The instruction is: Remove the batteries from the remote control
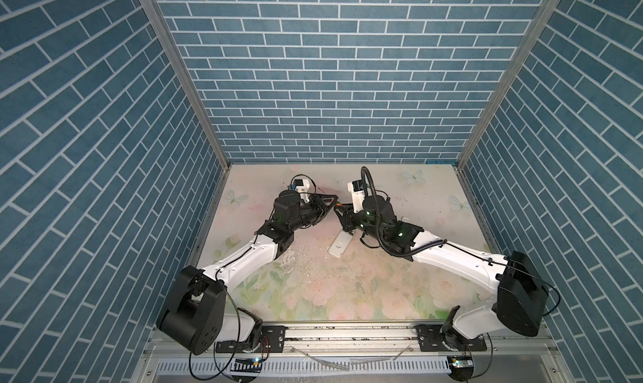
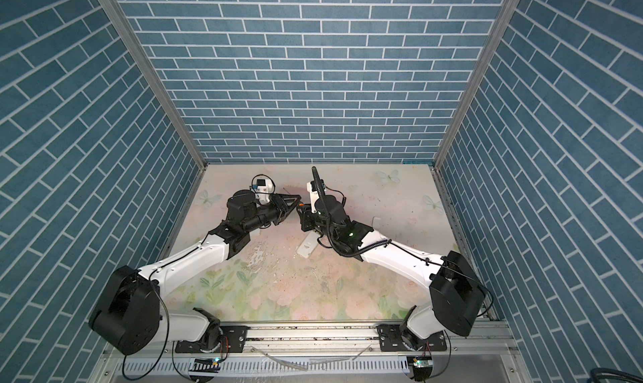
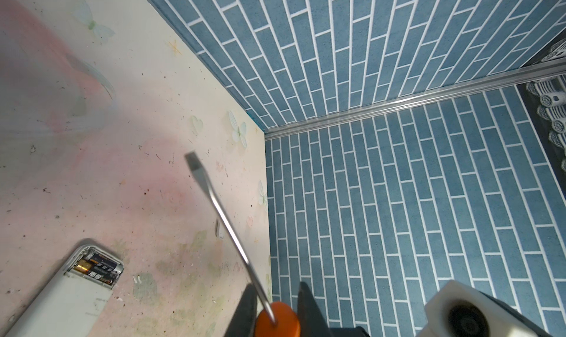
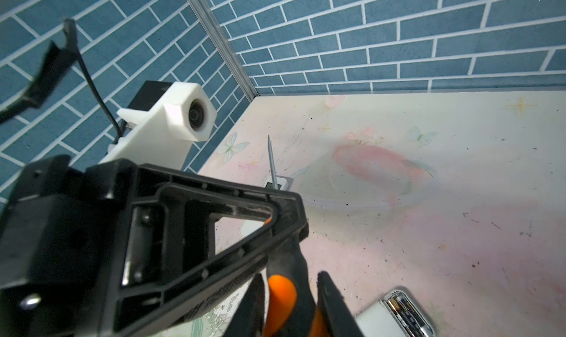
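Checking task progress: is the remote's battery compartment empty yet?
No, the left wrist view shows batteries lying inside the opened remote.

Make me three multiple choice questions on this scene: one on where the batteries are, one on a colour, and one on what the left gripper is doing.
1. Where are the batteries?
A. lying loose
B. in the remote control's open compartment
C. stacked in a pile

2. Which colour shows on the screwdriver's handle?
A. blue
B. green
C. orange

3. The left gripper is
A. open and empty
B. shut on the screwdriver
C. shut on the remote control

Answers:
1. B: the left wrist view shows them side by side in the uncovered compartment.
2. C: the handle end is orange where the shaft enters it.
3. B: its fingers clamp the handle.
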